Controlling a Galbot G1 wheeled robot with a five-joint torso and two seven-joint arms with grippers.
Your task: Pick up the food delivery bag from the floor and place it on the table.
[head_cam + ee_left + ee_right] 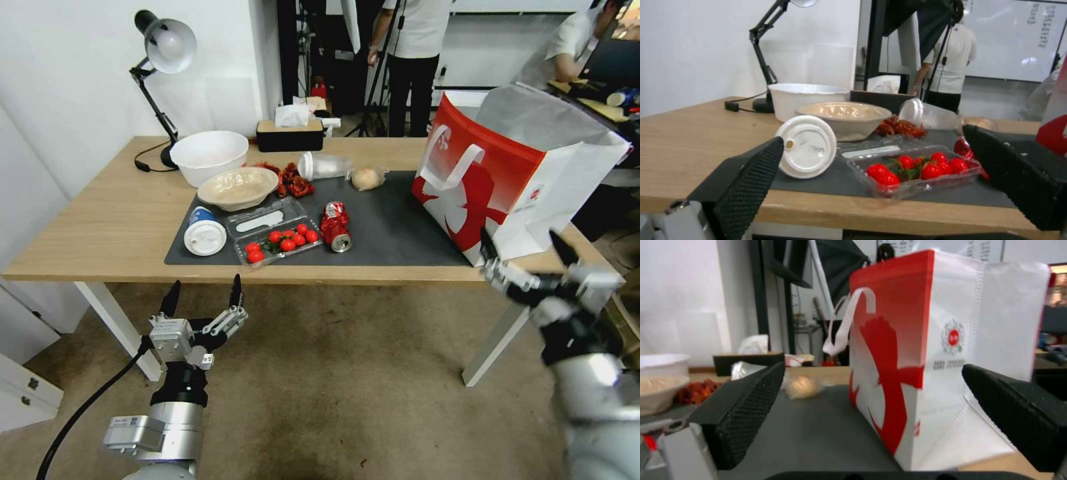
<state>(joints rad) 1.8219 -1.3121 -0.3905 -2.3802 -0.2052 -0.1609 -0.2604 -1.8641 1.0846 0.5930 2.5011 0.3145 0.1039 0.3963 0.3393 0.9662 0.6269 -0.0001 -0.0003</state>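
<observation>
Carpeted floor (347,380) w/ faint stains lies nearest, bare below both arms. Left gripper (202,297) hangs just off the table's (100,227) near edge, fingers spread wide, holding nothing; it looks parked out of the way. Right gripper (527,257) sits at the same edge by the table's right corner, pads apart, nothing between them, aimed at the food delivery bag (513,173). The spread reads as a release, so the placing step looks essentially done.

Bag stands upright on the table's right end, partly on the dark mat (393,227), its base reaching close to the right corner. Mouth is open, foil lining showing, white handle (453,163) drooping down the red face. Risk, as a guess: that close to the edge, a nudge could tip it off.

Farther along the table from the bag: crushed can (335,227), tomato tray (283,241), lidded cup (203,233), two bowls (223,167), tissue box (290,133) and lamp (160,73) at the far side.
</observation>
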